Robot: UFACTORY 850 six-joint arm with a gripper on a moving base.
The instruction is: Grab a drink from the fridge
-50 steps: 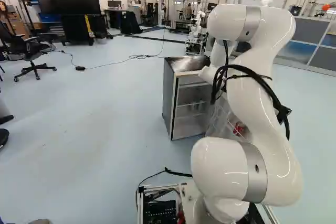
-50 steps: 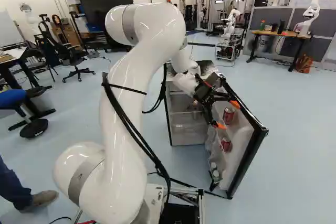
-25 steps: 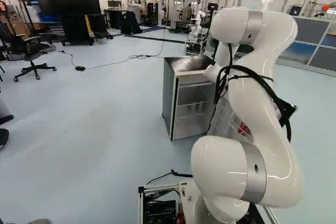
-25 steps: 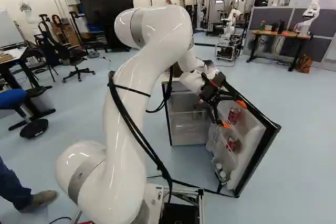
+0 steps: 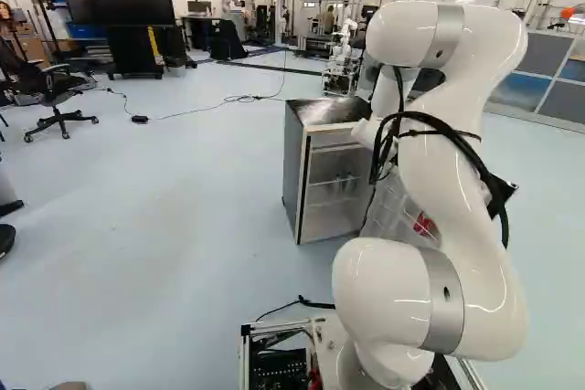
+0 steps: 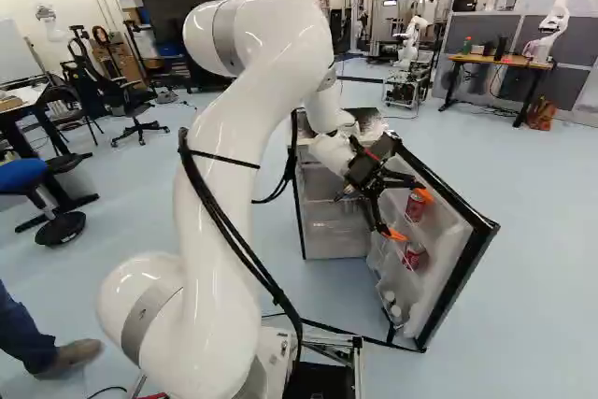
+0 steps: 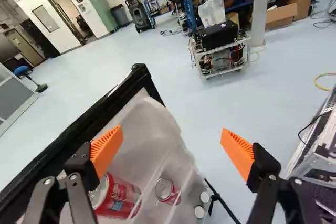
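Nearer red metal drink can (image 7: pixel 123 198) is on the upper door shelf, right of centre in the right base view; probably full: weighty, thin-walled but stiff, slippery if cold. Pinch mid-body, opposite sides. Black two-finger gripper with orange pads (image 7: pixel 170 132) is wide open, holding nothing. Second red can (image 7: pixel 166 190) sits lower. Black-edged white fridge door (image 6: pixel 448 249) limits finger room; it could swing if bumped.

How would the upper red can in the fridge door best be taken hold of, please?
I would grip the upper red can around its round side, just below the lid, coming from above. It appears to stand upright with its lid exposed. The open gripper should probably straddle it along the shelf, because the door liner backs it.
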